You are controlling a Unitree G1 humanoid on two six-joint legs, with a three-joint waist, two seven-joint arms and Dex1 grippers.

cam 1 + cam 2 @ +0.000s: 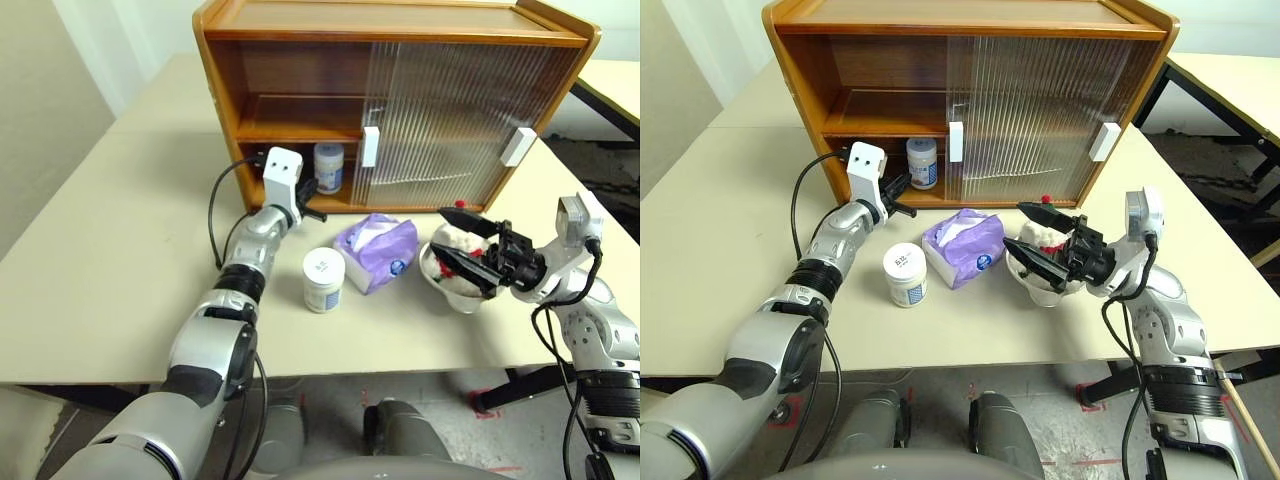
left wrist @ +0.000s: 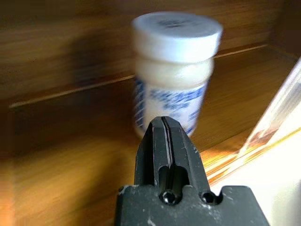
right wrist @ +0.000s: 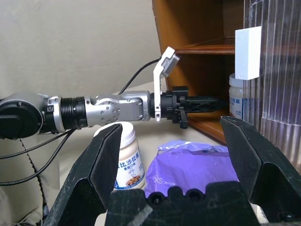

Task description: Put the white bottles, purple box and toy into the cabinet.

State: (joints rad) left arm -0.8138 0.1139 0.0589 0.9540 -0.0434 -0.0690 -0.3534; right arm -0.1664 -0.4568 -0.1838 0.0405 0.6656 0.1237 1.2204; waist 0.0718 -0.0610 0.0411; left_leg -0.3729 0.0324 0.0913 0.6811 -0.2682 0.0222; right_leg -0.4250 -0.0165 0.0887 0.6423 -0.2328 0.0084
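The first white bottle (image 1: 329, 167) is partly screened by the white handle (image 1: 370, 146) of the ribbed sliding door (image 1: 450, 120), and it is blurred in the left wrist view. It stands upright on the lower floor of the cabinet (image 1: 300, 110), directly ahead of the left gripper (image 1: 312, 197). The toy (image 1: 1050, 238) is largely covered by the right gripper (image 1: 1038, 236), so only white plush and a red patch are made out, seated in a bowl (image 1: 1040, 285).

The left arm is extended forward to the cabinet's open side. Its fingers are pressed together with nothing between them, and the tips are held just short of the bottle; contact cannot be confirmed.

The right arm is bent at the table's edge, the gripper aimed leftward. Its jaws are spread wide, one finger above the toy and one in front of it.

The second white bottle (image 1: 324, 279) is located on the table (image 1: 110, 260), beside the left forearm. The purple box (image 1: 378, 250) is located between this bottle and the right gripper.
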